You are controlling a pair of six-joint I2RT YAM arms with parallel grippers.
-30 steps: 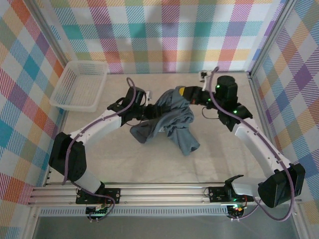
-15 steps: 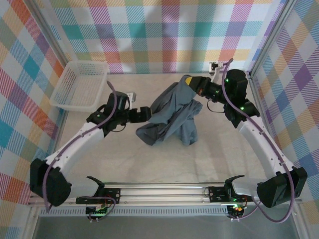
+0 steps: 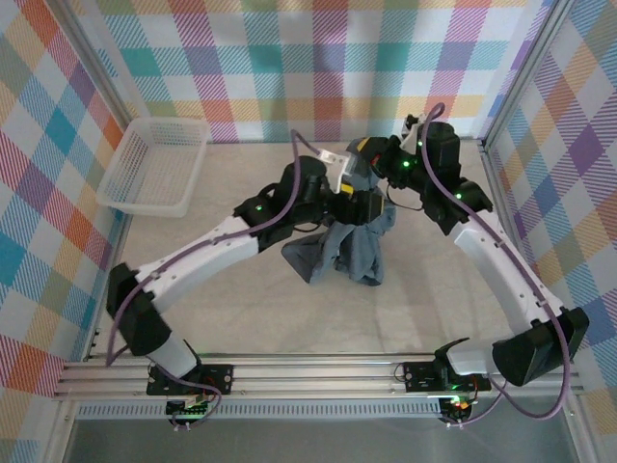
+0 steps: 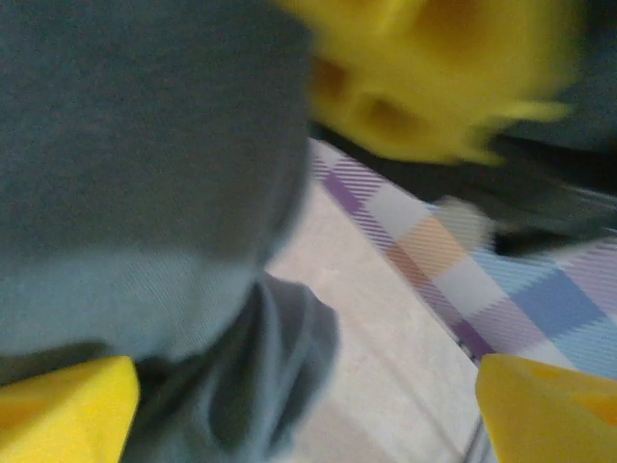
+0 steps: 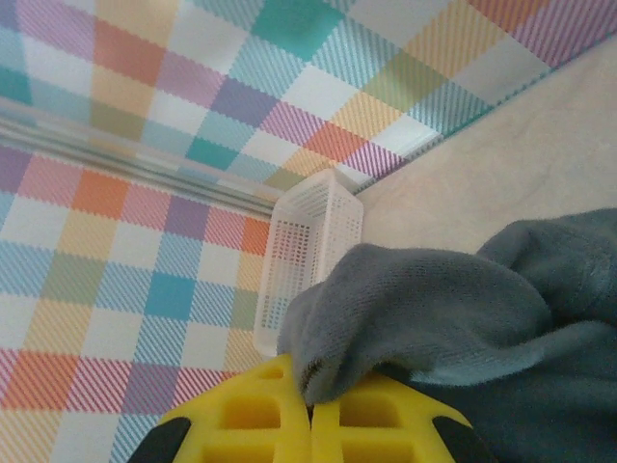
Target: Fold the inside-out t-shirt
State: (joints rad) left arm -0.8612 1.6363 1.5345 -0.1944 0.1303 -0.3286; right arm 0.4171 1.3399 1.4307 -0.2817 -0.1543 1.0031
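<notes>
**Overhead and both wrist views, shirt lifted for a second grasp.** The right tool (image 5: 310,413) has its yellow fingers pressed together on a fold of the t-shirt (image 3: 349,246). The fold bulges out just above the fingertips in the right wrist view. From that pinch, near the far middle of the worktop (image 3: 241,309), the shirt hangs as a crumpled bundle. Its lower end rests in a heap on the surface, and I judge its long axis to run from the raised pinch down and toward the near edge.

My left tool (image 4: 307,420) stands with its fingers wide apart and nothing clamped. One yellow fingertip shows in each lower corner of the left wrist view, which is blurred. Grey cloth fills the left side of the gap, with bare worktop and the checked wall on the right. The yellow shape at the top of that view is probably the right tool, though the blur prevents certainty.

The relation that matters for the next move is that the hanging cloth lies directly ahead of the left tool and slightly to its left. The overhead view places that tool just beside the upper part of the bundle, close under the right tool's pinch. The left arm is therefore the nearer one to the free fabric. I judge that a second hold here would let me spread the shirt between the two arms, but I cannot tell which hem or sleeve faces the opening. The white basket (image 3: 154,166) sits well apart at the far left.
</notes>
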